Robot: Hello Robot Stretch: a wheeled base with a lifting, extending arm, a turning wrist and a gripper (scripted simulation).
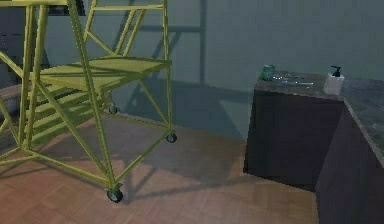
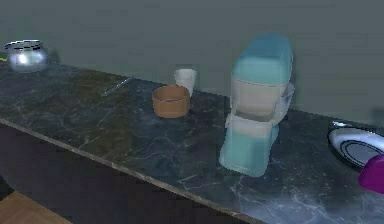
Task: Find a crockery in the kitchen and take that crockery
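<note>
Fingers: state undeterminable. Dark marble surface (image 2: 120,125) bearing brown bowl (image 2: 171,100), white cup (image 2: 185,78), teal appliance (image 2: 258,105), striped plate (image 2: 355,145).

We found both views dim. The yellow wheeled frame (image 1: 110,70) threw soft grey shadows onto the wall (image 1: 230,40) behind it. The dark worktop (image 2: 100,120) carried a faint sheen, and we saw a small highlight on the metal kettle (image 2: 27,55).
</note>
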